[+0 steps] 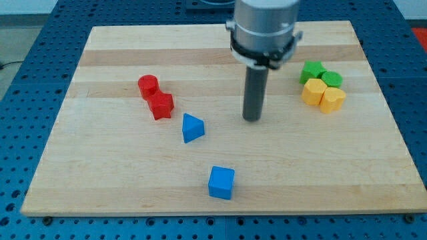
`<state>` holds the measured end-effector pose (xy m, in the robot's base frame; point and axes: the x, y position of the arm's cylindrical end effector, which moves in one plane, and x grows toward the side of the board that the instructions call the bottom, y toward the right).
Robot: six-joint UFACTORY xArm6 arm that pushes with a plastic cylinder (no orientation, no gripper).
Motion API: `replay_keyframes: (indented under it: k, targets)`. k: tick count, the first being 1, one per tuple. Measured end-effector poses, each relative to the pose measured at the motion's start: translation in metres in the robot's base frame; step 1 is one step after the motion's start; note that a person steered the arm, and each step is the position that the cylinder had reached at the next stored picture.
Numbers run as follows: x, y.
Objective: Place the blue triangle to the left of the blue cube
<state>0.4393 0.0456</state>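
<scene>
Red cylinder (148, 85) and red star-shaped block (161, 105) touching, toward the wooden table's (100, 160) left edge. Blue triangular block (192, 127) mid-board; blue cube (221, 183) near bottom edge. My tip (252, 119), bare rod holding nothing, stands right of triangle, apart. Risk: off-centre push spins triangle into the reds.

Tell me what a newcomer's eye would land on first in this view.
First comes the big grey arm dropping from the view's top, its dark rod ending in my tip on the bare wooden board, right of the blue triangle and apart from it. Next, the blue cube sits alone near the view's bottom. Then the clusters: two red blocks at the left, green blocks and yellow blocks at the right.
</scene>
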Motion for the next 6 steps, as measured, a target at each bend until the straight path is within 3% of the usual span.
replay_keyframes:
  k: [1,2,3,4,6]
  targets:
    - [-0.011,-0.037]
    - [0.028,-0.096]
    - [0.055,-0.117]
    - [0.099,-0.118]
    - [0.104,-0.129]
